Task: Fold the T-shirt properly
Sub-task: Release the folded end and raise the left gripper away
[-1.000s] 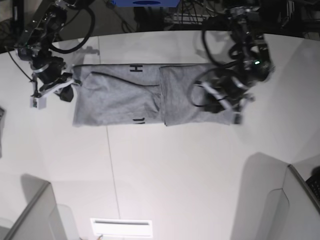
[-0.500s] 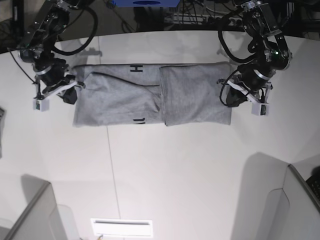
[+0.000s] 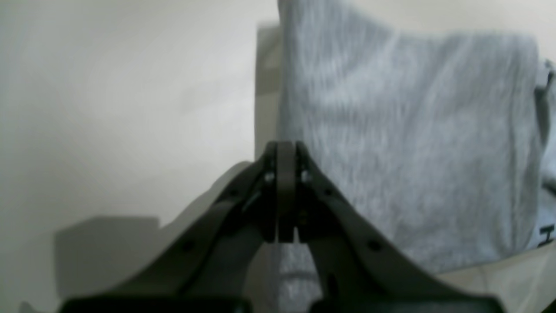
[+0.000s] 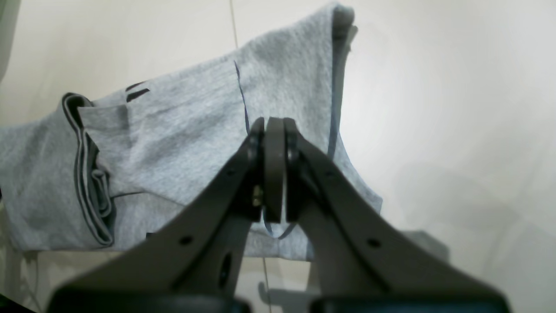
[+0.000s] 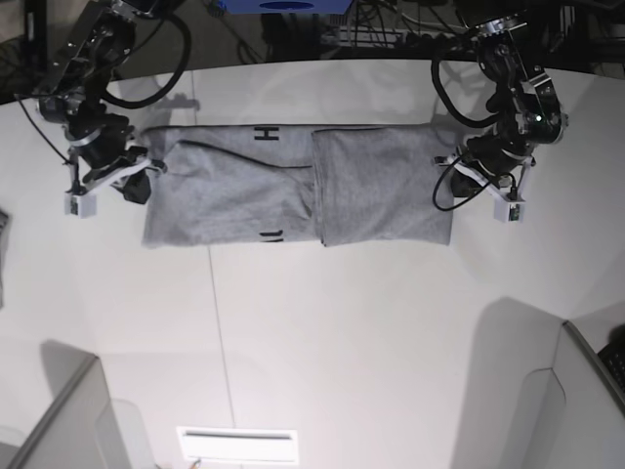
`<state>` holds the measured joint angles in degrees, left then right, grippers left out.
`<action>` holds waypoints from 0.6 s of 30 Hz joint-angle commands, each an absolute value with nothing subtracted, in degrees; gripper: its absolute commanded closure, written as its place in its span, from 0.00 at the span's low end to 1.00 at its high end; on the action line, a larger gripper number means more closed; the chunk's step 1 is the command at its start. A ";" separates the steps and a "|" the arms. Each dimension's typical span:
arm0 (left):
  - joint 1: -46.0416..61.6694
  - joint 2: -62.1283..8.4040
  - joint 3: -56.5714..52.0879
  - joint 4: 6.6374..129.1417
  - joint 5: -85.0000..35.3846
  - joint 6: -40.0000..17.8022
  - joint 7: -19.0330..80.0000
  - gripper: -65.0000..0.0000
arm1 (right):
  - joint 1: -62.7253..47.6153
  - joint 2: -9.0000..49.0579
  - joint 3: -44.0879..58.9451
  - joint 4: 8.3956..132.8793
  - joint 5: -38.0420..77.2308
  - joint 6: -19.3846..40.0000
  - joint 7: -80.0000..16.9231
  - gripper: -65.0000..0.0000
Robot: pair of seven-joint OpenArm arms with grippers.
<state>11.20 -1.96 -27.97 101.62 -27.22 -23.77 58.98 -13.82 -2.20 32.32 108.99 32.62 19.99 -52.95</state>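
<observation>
Base view: T-shirt (image 5: 293,186) lies flat on the white table (image 5: 342,332) as a long grey band, its camera-right part doubled over onto the middle, edge of that flap near centre. Bits of black lettering (image 5: 266,133) peek out at the far and near edges.

Left gripper (image 3: 286,191): jaws pressed together, nothing between them, poised just off the shirt's folded end. Right gripper (image 4: 273,174): also clenched, hovering over the opposite end near the hem; it pinches no cloth.

Risks, as judged:
- Remaining end is layered and wrinkled; a shallow pinch could catch only the top layer and drag the fold apart.
- Lifting one corner only would skew the band.
- Sliding across the table may shift the finished flap.
</observation>
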 commanded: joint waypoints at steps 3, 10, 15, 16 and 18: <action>10.95 -2.86 -28.18 108.88 -30.37 -24.04 57.98 1.00 | -13.49 -1.80 32.66 109.85 33.45 20.18 -51.82 1.00; 10.15 -3.30 -27.82 105.19 -32.13 -23.78 57.80 1.00 | -13.67 -1.80 32.66 109.85 33.54 20.18 -51.82 1.00; 8.57 -3.21 -28.00 95.96 -32.48 -23.78 57.71 1.00 | -14.11 -1.80 32.66 109.85 33.54 20.18 -51.82 1.00; 8.57 -3.21 -28.09 96.22 -32.48 -23.78 57.71 1.00 | -14.11 -1.89 32.57 109.93 33.54 20.18 -51.82 1.00; 10.07 -3.21 -29.41 100.97 -33.01 -23.78 57.71 1.00 | -14.20 -1.89 32.48 109.93 33.54 20.26 -53.05 1.00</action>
